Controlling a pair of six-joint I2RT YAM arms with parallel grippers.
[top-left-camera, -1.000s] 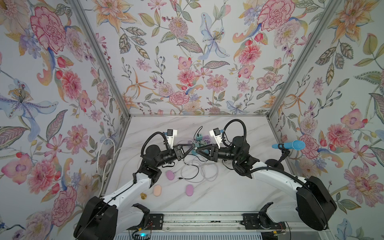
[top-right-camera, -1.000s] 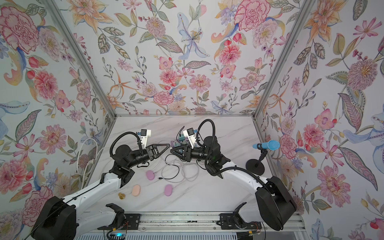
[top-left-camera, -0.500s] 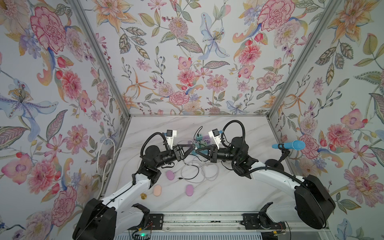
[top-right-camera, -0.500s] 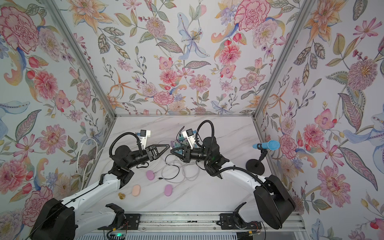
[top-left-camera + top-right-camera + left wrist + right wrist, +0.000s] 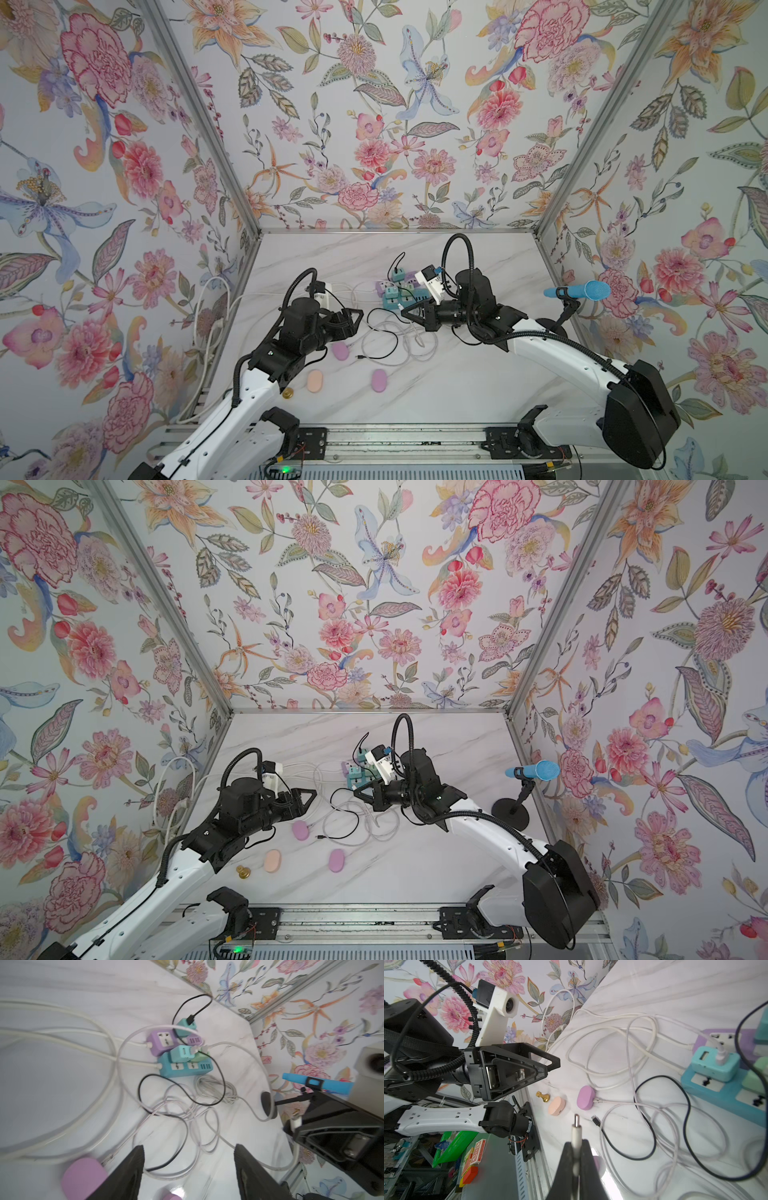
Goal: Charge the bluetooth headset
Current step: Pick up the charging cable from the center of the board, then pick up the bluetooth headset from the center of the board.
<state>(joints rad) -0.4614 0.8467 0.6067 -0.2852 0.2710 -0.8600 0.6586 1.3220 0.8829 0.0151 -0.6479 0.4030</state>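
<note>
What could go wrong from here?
The right gripper pinches the plug by its sleeve only, so it may tilt on insertion. It trails into the tangle, so a pull could drag loops. The left gripper is open, so no case is braced: the peach case could slide.

Left wrist view: the purple case (image 5: 83, 1178) is blurred and slightly covered by a finger (image 5: 131, 1172) of the left gripper (image 5: 189, 1147); a second purple case (image 5: 169, 1195) is cut by the picture's edge. Right wrist view: the right gripper (image 5: 576, 1145) hides most of that second purple case (image 5: 599, 1164), and the white cable (image 5: 575, 1132) it pinches runs off the edge.
</note>
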